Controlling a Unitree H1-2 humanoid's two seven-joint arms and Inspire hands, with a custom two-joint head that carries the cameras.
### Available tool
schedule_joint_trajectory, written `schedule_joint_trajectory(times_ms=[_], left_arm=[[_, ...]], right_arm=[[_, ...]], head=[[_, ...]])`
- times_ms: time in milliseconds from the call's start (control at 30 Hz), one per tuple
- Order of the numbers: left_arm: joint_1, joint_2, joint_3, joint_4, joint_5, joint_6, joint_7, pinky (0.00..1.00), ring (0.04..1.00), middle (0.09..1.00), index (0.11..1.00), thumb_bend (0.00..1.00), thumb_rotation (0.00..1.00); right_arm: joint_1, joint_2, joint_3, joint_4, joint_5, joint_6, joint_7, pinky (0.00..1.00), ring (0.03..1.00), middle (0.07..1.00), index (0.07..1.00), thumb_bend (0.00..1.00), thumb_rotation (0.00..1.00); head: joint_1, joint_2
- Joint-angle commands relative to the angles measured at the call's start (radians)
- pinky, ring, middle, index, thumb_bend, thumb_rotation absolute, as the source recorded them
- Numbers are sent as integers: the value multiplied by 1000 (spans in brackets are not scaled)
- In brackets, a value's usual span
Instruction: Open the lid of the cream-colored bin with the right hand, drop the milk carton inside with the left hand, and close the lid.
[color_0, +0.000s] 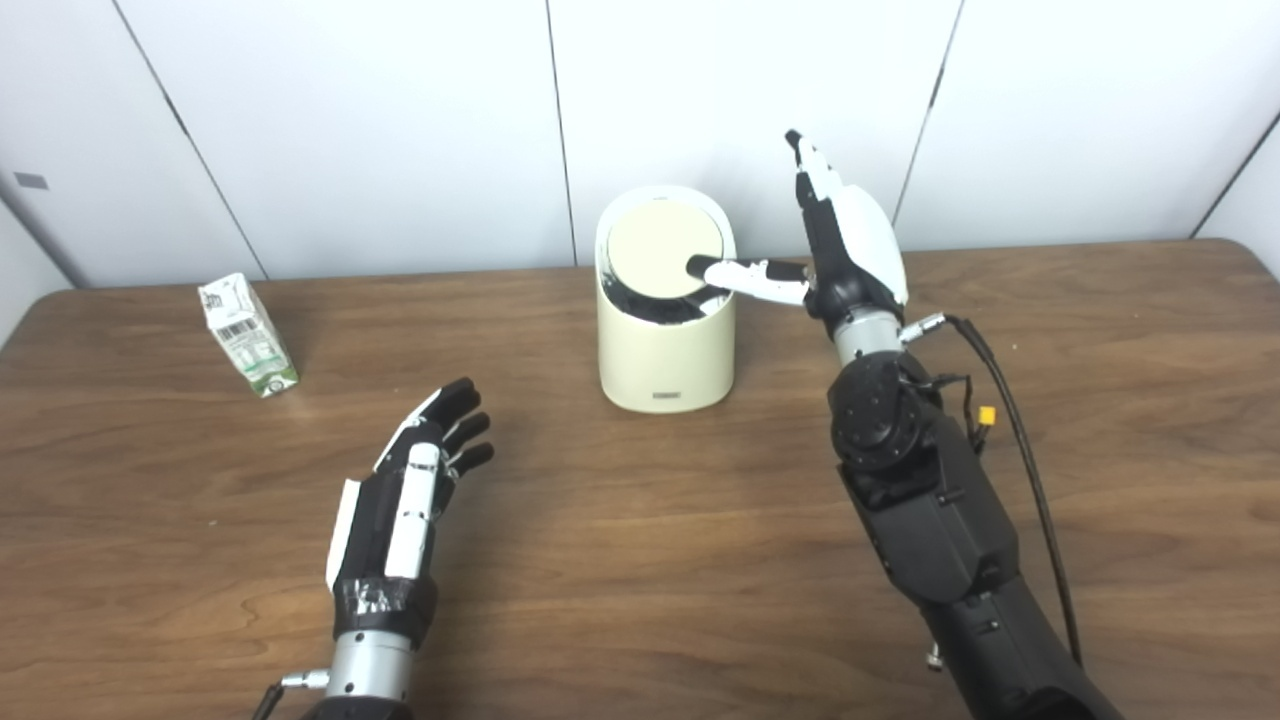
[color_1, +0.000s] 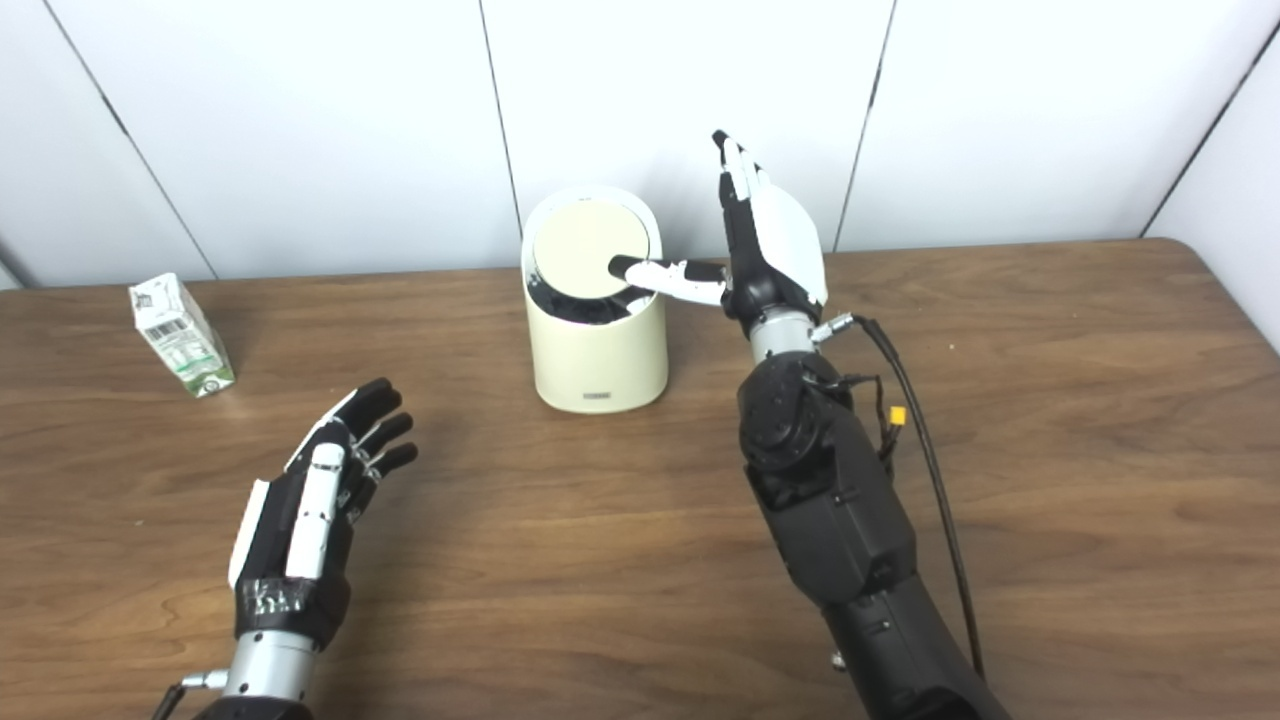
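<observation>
Left eye view: right hand (color_0: 845, 245) has its thumb out sideways, tip on the right part of the lid (color_0: 662, 247); the other fingers (color_0: 812, 170) stand straight up, held together, gripping nothing. Lid looks still shut, glossy black trim showing along its near edge, so step one (opening) seems underway, not finished. Cream-colored bin (color_0: 665, 350) stands upright mid-table near the wall. Left hand (color_0: 405, 500) hovers low over the table (color_0: 640, 560), fingers loosely apart, empty (waiting, by the look of it). Milk carton (color_0: 247, 335) stands tilted at far left, well apart from both hands and the bin. Next, in my read: push the lid to get a clear opening, hold it there, then send the left hand over to the carton.
</observation>
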Motion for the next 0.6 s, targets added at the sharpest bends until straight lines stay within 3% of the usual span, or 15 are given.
schedule_joint_trajectory(times_ms=[0,133,567], left_arm=[[-12,-9,-4,-22,-2,-28,0,794,845,868,869,268,805],[-13,-12,-5,-18,-5,-34,-1,790,843,866,866,269,798],[-12,-14,-7,-25,-1,-30,-1,794,844,866,864,267,805]], right_arm=[[-66,-6,4,-4,-29,-19,-32,1000,1000,1000,1000,883,480],[-77,-5,15,14,-63,11,-22,1000,1000,1000,1000,885,464],[-89,-33,62,57,-162,46,1,1000,1000,1000,1000,940,282]], head=[[-5,2],[-4,2],[-7,7]])
